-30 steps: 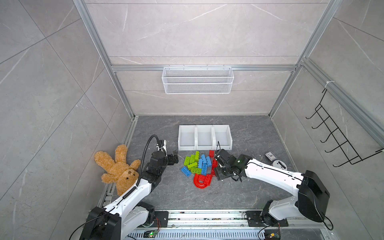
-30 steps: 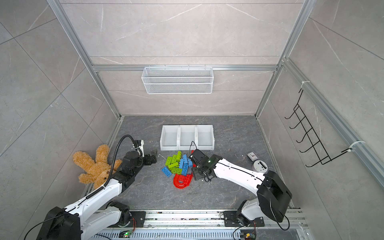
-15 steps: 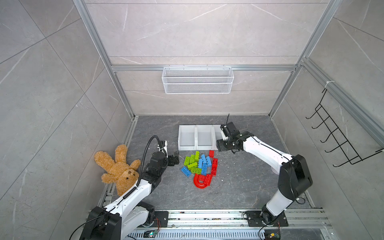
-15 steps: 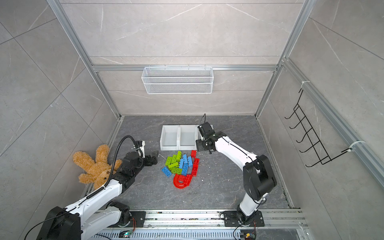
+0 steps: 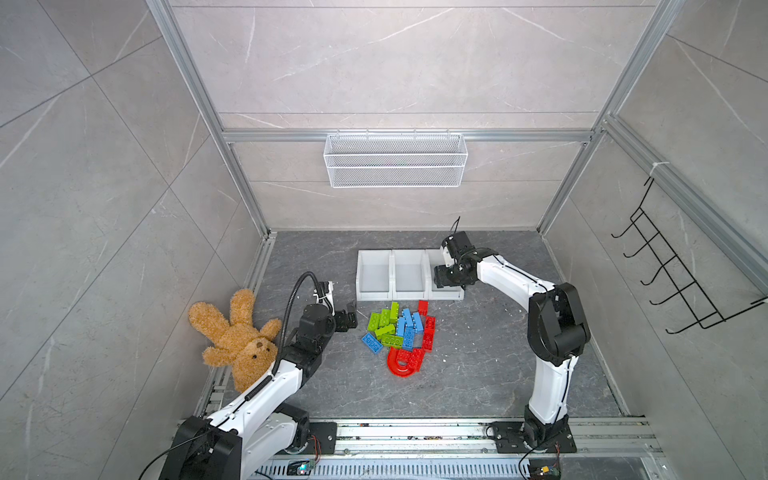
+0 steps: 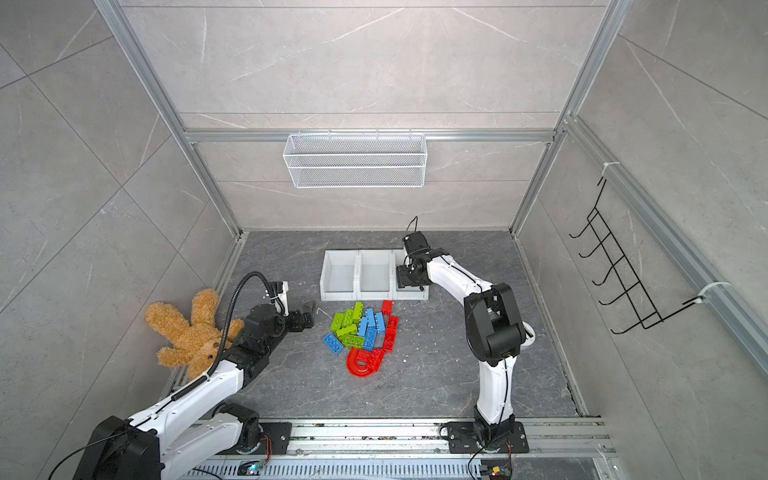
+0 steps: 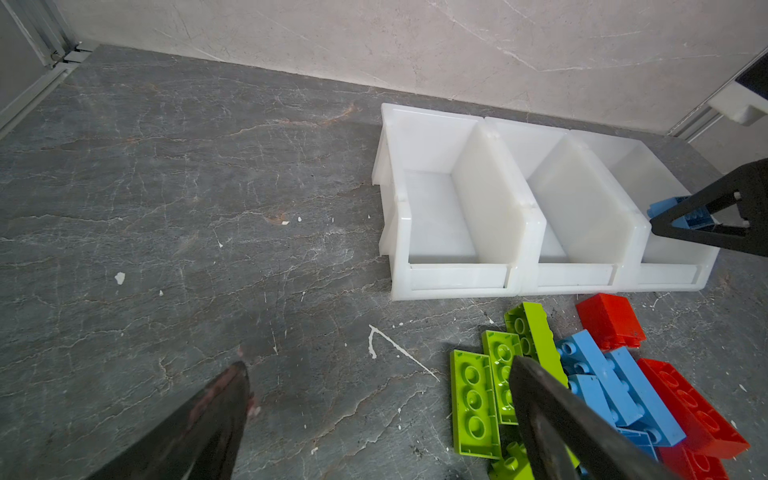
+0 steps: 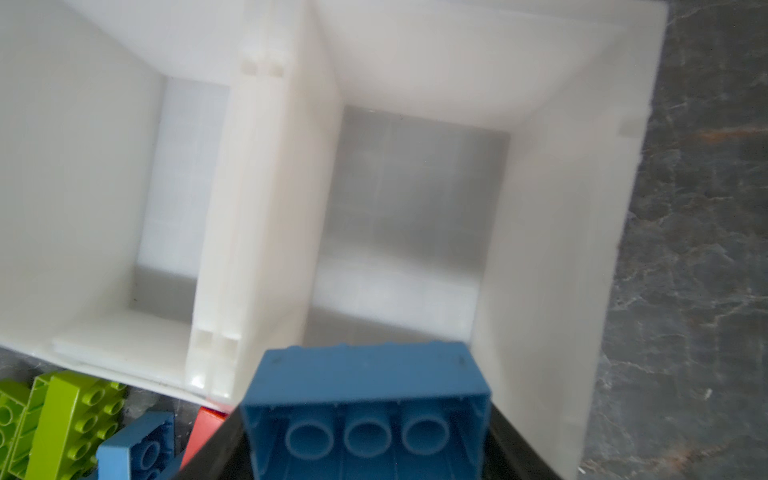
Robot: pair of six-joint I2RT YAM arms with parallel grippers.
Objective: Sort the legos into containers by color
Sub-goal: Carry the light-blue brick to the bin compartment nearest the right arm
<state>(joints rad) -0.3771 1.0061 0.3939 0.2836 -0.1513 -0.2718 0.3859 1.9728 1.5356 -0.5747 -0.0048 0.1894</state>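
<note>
A pile of legos (image 5: 400,332) (image 6: 365,332) in lime green, blue and red lies in front of the containers in both top views, with a red arch (image 5: 401,366) at its near end. The containers (image 5: 374,296) (image 6: 338,296) (image 7: 457,280) are three joined white bins. My right gripper (image 5: 446,280) (image 8: 365,419) hangs over the rightmost bin (image 8: 540,249), shut on a blue brick (image 8: 365,395) (image 7: 671,208) with its hollow underside toward the camera. My left gripper (image 5: 349,319) (image 7: 378,368) stands open and holds nothing, low over the floor left of the pile, one fingertip above green bricks (image 7: 473,399).
A brown teddy bear (image 5: 237,336) lies at the left beside my left arm. A white wire mesh basket (image 5: 395,160) hangs on the back wall. A black hook rack (image 5: 673,278) is on the right wall. Bare grey floor lies right of the pile.
My right arm has swung from the pile's right side back to the rightmost bin, carrying the blue brick. The left arm has not moved.
</note>
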